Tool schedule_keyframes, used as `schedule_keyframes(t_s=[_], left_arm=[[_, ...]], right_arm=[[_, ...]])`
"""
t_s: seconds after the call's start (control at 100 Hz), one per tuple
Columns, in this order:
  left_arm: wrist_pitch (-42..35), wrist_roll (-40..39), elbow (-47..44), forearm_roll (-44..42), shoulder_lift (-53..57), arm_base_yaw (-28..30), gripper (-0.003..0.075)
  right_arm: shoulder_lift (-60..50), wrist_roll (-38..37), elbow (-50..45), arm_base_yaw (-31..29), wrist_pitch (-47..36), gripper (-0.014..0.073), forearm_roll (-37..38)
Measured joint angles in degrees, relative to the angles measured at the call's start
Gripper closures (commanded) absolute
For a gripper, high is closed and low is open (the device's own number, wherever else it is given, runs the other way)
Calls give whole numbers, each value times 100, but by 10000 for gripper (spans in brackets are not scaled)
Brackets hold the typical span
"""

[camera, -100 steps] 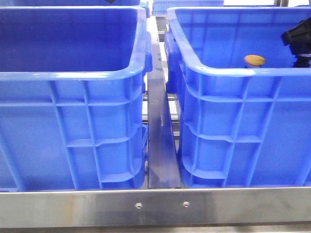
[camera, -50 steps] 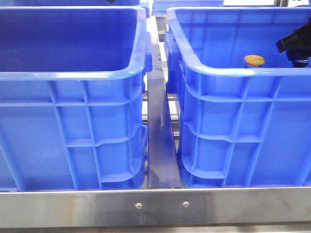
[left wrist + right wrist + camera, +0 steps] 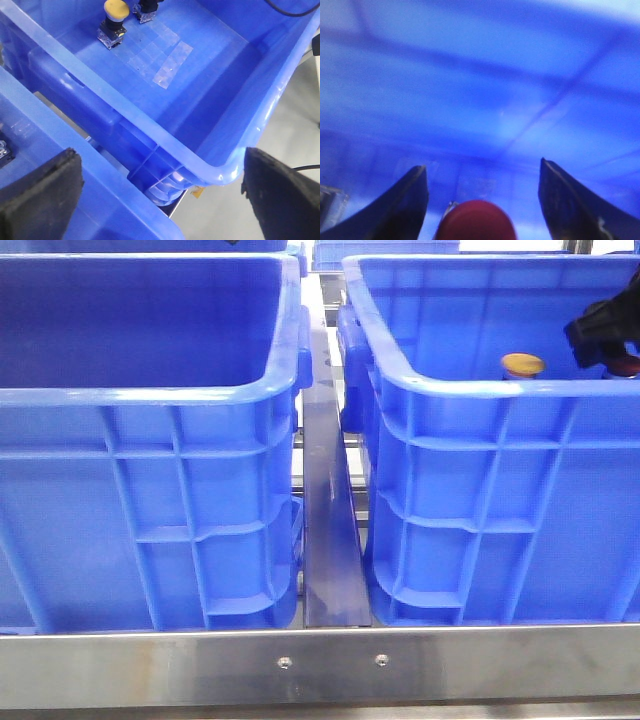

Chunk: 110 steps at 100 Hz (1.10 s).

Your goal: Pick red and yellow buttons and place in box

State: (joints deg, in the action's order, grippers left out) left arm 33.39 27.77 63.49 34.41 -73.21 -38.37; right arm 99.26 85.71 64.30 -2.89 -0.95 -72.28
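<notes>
Centre your right gripper [image 3: 482,200], its jaws spread wide and holding nothing, around the red button [image 3: 477,220] beside the yellow button [image 3: 524,365], then close squarely.

No readable text, labels possibly too blurred
</notes>
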Motion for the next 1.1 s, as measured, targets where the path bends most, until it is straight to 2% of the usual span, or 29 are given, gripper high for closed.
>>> schedule_keyframes(t_s=[0.21, 0.31, 0.38, 0.53, 0.59, 0.62, 0.89, 1.1], left_arm=[[-328, -11, 0, -183, 153, 0, 127], [-506, -204, 0, -456, 301, 117, 184], [-556, -300, 0, -524, 387, 333, 284], [-568, -411, -81, -557, 586, 1050, 619], [-568, -409, -203, -571, 726, 1416, 740], [-568, -413, -287, -571, 804, 1584, 738], [-815, -435, -1610, -605, 2213, 3071, 739], [-922, -447, -2559, -657, 3659, 3788, 739]], right_arm=[[-995, 0, -540, 0, -84, 94, -71], [-1653, 0, -910, 0, 37, 103, -97], [-2153, 0, -1159, 0, 199, 173, -154], [-3183, 14, -1625, 0, 488, 523, -357], [-3534, 14, -1800, 0, 547, 628, -463], [-3710, 14, -1909, 0, 563, 666, -508], [-5298, 14, -2692, 0, 855, 662, -661], [-6450, 14, -3365, 0, 1078, 662, -699]])
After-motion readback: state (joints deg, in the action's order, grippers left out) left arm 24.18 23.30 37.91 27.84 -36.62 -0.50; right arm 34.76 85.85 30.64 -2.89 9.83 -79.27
